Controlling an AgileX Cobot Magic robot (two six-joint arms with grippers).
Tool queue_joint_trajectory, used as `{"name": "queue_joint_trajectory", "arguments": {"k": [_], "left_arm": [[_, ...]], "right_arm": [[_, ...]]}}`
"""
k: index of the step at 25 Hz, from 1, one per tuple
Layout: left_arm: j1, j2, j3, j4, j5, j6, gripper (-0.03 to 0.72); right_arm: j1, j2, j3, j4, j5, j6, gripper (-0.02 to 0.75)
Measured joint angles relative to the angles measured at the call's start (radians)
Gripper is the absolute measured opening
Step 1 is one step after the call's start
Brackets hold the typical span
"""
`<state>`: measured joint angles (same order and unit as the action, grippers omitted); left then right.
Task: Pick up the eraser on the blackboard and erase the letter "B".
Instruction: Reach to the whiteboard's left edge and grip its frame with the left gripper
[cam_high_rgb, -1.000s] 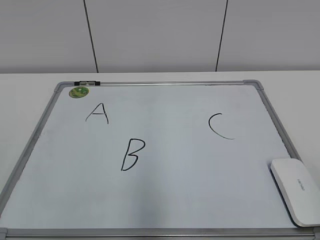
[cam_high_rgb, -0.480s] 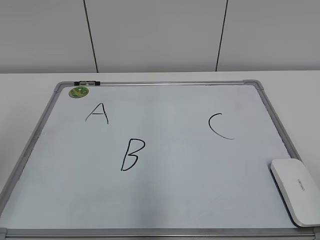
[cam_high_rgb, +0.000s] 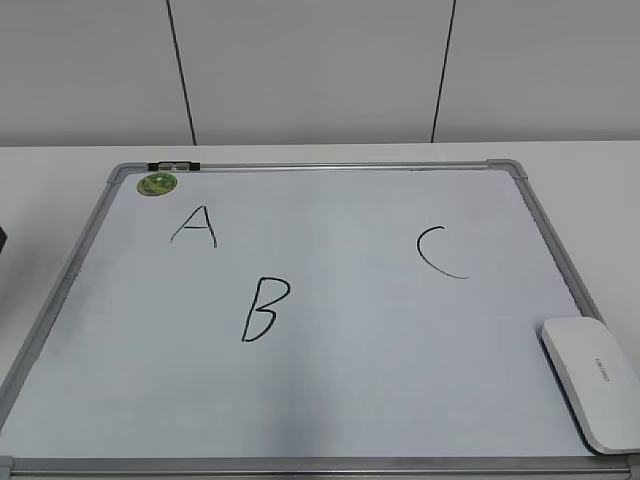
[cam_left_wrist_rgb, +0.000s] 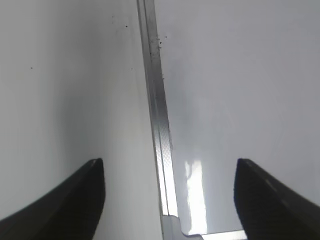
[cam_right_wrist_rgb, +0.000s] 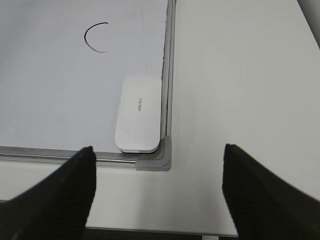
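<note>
Glossy white plastic: eraser (cam_right_wrist_rgb: 139, 114) lay lower centre of the right wrist frame, in the board (cam_high_rgb: 330, 400) corner against the frame. Looked light, rigid, slippery; best pinched across the long sides. Both grippers (cam_right_wrist_rgb: 157, 192) (cam_left_wrist_rgb: 170, 192) spread wide, holding nothing.

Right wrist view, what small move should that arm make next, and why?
Probably lower the open right gripper forward over the white glossy rounded-rectangular plastic eraser. It lies untouched in the corner of the silver-framed white board, ahead of the fingers.
</note>
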<state>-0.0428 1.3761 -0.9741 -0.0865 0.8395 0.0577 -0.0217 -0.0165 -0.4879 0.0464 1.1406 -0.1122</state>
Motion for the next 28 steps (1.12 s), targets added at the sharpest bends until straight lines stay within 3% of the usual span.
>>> {"name": "queue_joint_trajectory", "arguments": {"k": [6, 14, 19, 28], "left_arm": [[0.0, 0.177, -0.11, -0.048, 0.022, 0.013, 0.576], [0.003, 0.304, -0.165, -0.033, 0.026, 0.028, 0.54], [0.041, 0.383, -0.226, -0.033, 0.04, 0.065, 0.482], [0.093, 0.518, -0.36, -0.102, 0.061, 0.141, 0.461]], "right_arm": [[0.0, 0.0, 0.0, 0.0, 0.0, 0.0, 0.587], [0.0, 0.0, 0.0, 0.0, 0.0, 0.0, 0.587], [0.0, 0.0, 0.0, 0.0, 0.0, 0.0, 0.586], [0.0, 0.0, 0.0, 0.006, 0.0, 0.0, 0.587]]}}
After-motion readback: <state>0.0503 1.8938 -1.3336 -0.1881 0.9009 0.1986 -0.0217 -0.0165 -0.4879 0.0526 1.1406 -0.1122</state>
